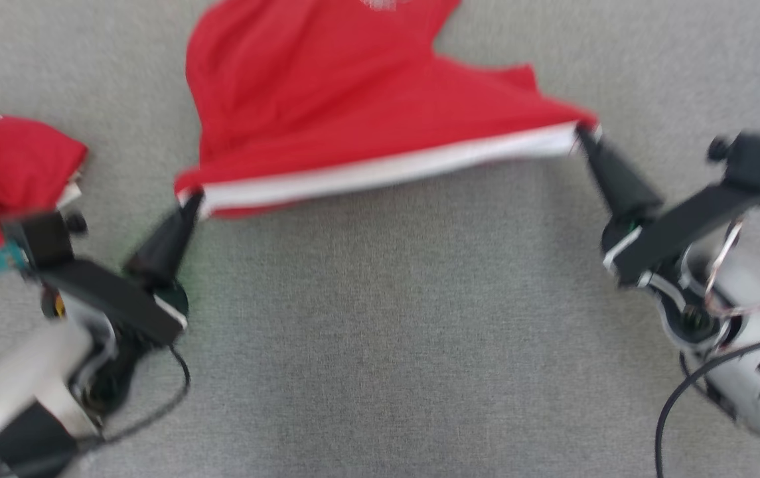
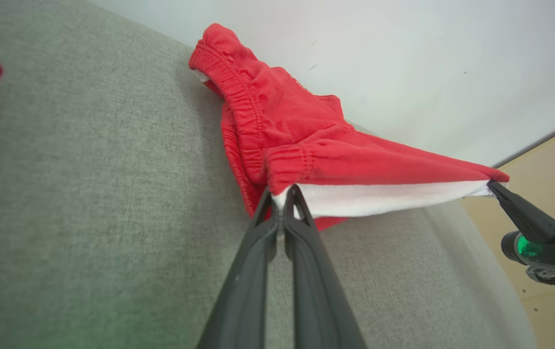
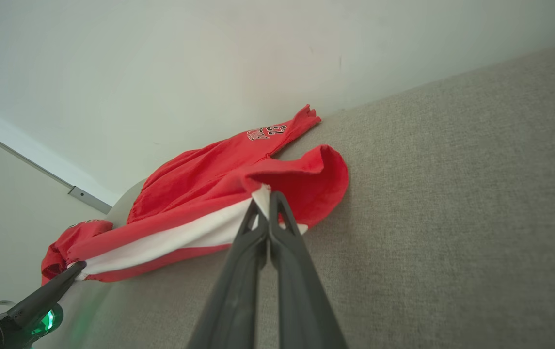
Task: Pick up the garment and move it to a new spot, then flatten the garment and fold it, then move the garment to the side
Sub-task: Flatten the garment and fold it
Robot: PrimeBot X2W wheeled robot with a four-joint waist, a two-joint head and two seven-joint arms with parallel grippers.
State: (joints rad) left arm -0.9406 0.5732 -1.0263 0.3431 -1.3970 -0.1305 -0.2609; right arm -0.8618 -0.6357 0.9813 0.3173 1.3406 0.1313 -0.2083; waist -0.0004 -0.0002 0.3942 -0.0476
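Jaws of the left gripper [image 1: 190,199] are closed together on the near left corner of the red garment [image 1: 326,99], pinching its white-lined edge. In the left wrist view a sliver of white cloth sits between the two fingertips. Jaws of the right gripper [image 1: 582,131] are likewise clamped on the near right corner of the same edge.

The head view is blurred, so fine detail at both grip points is hard to make out there. The far part of the garment is cut off by the top edge of that view. The print on the garment is smeared there, and in the right wrist view it is too small to read.

The garment's near edge is stretched taut between the two grippers and appears slightly lifted off the grey fabric surface [image 1: 380,345]. Its far portion rests bunched on that surface, close to a pale wall [image 3: 161,58]. A second red cloth [image 1: 8,159] lies at the left, cut off by the frame edge and apart from the garment.
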